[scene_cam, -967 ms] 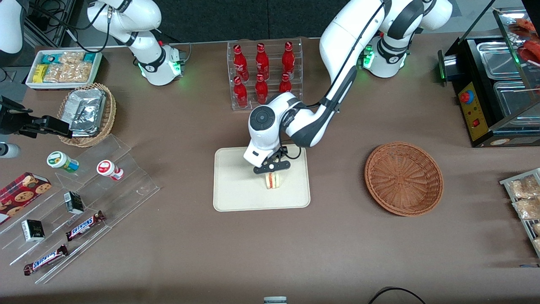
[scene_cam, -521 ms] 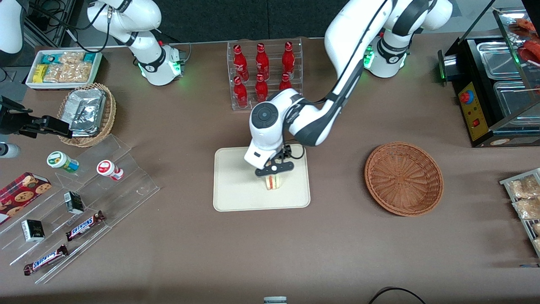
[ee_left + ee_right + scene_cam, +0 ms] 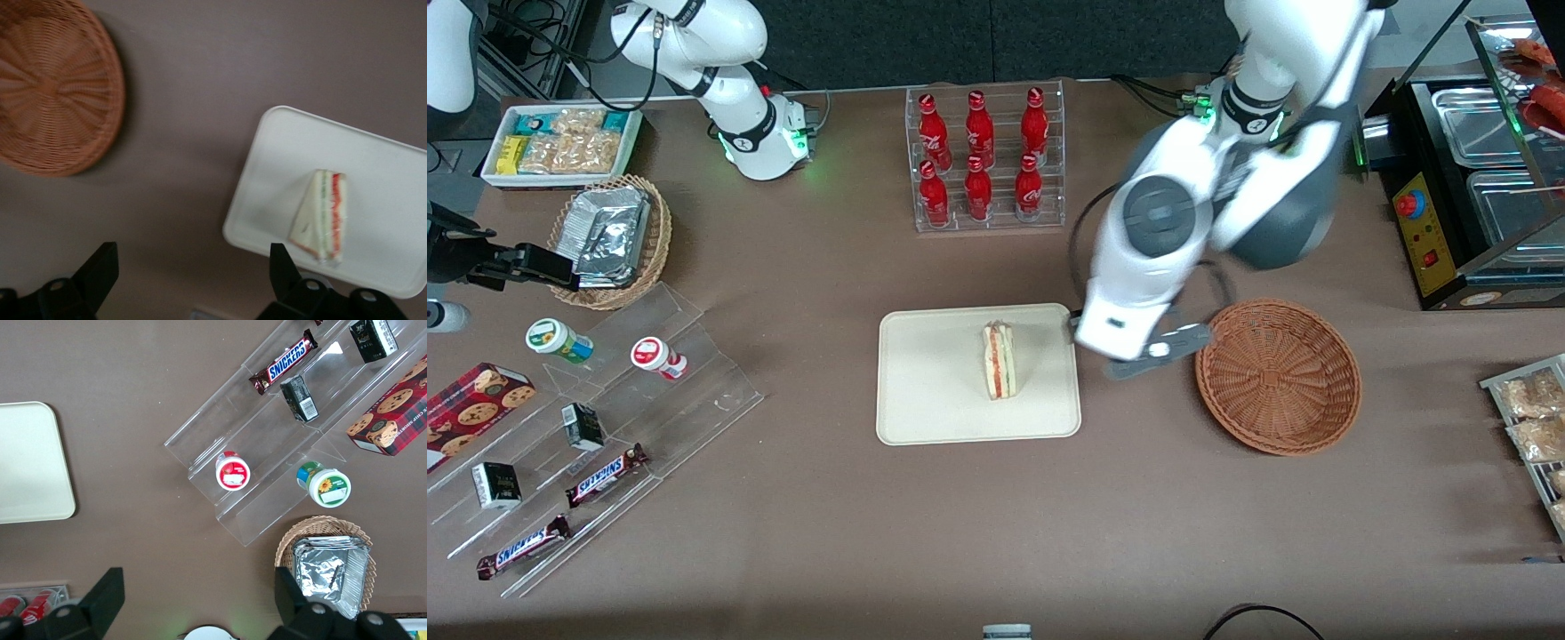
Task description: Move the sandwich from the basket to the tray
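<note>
Lying on its side on the cream rectangular tray (image 3: 934, 391), the pale triangular sandwich (image 3: 1000, 360) shows orange and green layers; the tool (image 3: 1152, 349) hovers open, empty, above the counter (image 3: 996, 524) beside the reddish-brown woven basket (image 3: 1278, 375).

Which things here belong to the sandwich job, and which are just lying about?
Job:
sandwich, lying on the tray
tray
basket, holding nothing
gripper, open, above the table between tray and basket

Lying about:
red bottles
foil packets
Snickers bars
cookie box
</note>
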